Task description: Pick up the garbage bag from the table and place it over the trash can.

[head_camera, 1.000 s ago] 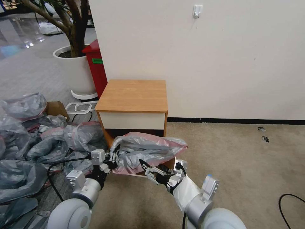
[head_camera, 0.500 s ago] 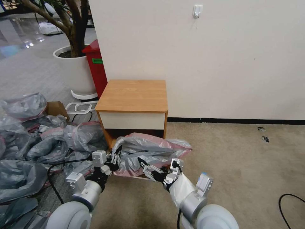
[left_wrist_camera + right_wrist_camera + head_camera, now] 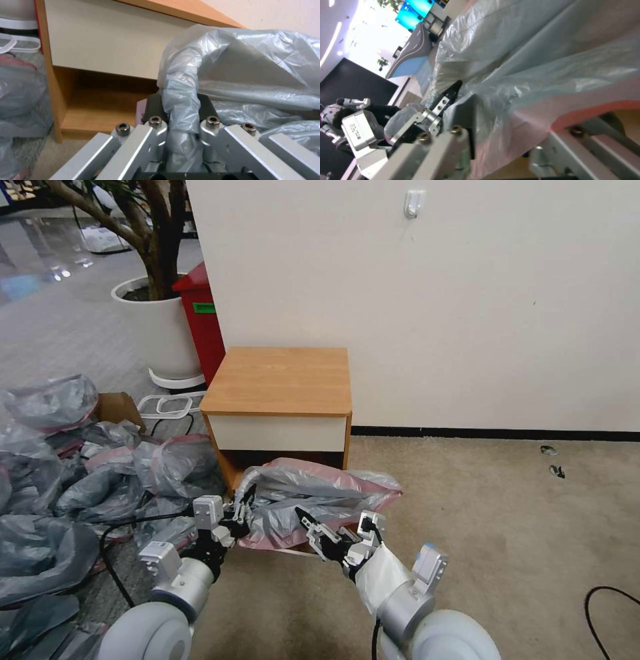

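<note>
Left hand [image 3: 245,505] clamps the garbage bag [image 3: 320,493]; right hand [image 3: 312,525], fingers apart, straddles its pink edge.

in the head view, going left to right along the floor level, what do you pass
heap of grey bags → left tool, shut on the garbage bag → right tool, closing on the bag's edge → bare carpet → black cable

Showing are two end effectors [image 3: 245,505] [image 3: 312,525], one held bag [image 3: 320,493], one cabinet [image 3: 280,380], one red bin [image 3: 200,323], one plant pot [image 3: 157,330], and one bag heap [image 3: 73,473] lying left of the cabinet.

No legible text, label or number anywhere — green sticker on the red bin [image 3: 197,323] unreadable
</note>
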Available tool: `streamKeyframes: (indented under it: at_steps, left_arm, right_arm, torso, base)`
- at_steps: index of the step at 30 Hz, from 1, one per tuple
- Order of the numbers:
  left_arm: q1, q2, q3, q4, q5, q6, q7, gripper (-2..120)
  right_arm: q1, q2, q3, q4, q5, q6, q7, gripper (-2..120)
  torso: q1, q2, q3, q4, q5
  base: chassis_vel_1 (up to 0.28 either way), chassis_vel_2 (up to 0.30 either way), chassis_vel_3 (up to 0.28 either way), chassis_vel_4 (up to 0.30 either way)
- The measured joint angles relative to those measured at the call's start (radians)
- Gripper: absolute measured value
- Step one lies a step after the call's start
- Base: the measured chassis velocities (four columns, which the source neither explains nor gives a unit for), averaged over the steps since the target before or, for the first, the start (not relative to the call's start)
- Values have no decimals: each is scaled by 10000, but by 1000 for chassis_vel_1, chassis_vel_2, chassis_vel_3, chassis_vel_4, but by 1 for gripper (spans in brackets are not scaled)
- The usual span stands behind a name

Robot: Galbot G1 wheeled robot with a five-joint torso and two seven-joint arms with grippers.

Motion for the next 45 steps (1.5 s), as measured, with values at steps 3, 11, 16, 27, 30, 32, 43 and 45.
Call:
streamKeyframes:
  at_steps: [3, 11, 16, 27, 30, 32, 43, 45]
  left_arm:
    - [1, -4, -3, 0, -3, 5, 0, 7]
    - [-34, 8, -46, 85, -14, 14, -17, 7]
    - [-47, -7, -35, 103, -16, 18, -22, 7]
    - [-258, -85, -235, 204, -254, 70, -183, 7]
    - [-303, -117, -245, 216, -309, 87, -200, 7]
    - [-353, -138, -249, 218, -401, 148, -224, 7]
    - [-533, -75, -456, 200, -1062, 382, -455, 7]
    - [-574, -54, -502, 194, -1273, 441, -534, 7]
  right_arm:
    - [2, 23, -9, -9, -36, 11, -31, 17]
    - [-7, 30, -4, 2, -161, 52, -130, 0]
    - [-28, 29, -3, 18, -193, 74, -166, 0]
    - [-762, -273, -702, 448, -674, 280, -469, 0]
    - [-924, -309, -874, 447, -901, 334, -557, 0]
    - [-1035, -334, -960, 413, -1119, 399, -602, 0]
    - [-1428, -425, -1004, 236, -1715, 643, -837, 0]
    - [-1506, -454, -1002, 228, -1807, 668, -899, 0]
  torso:
    - [0, 0, -1, 0, 0]
    - [0, 0, 0, 0, 0]
    - [0, 0, 0, 0, 0]
    - [0, 0, -1, 0, -1]
    - [0, 0, 0, 0, 0]
    - [0, 0, 0, 0, 0]
    - [-1, 0, 0, 0, 1]
    - [0, 0, 0, 0, 0]
  base:
    - [0, 0, 0, 0]
    - [0, 0, 0, 0]
    - [0, 0, 0, 0]
    - [0, 0, 0, 0]
    - [0, 0, 0, 0]
    - [0, 0, 0, 0]
    - [0, 0, 0, 0]
    - [0, 0, 0, 0]
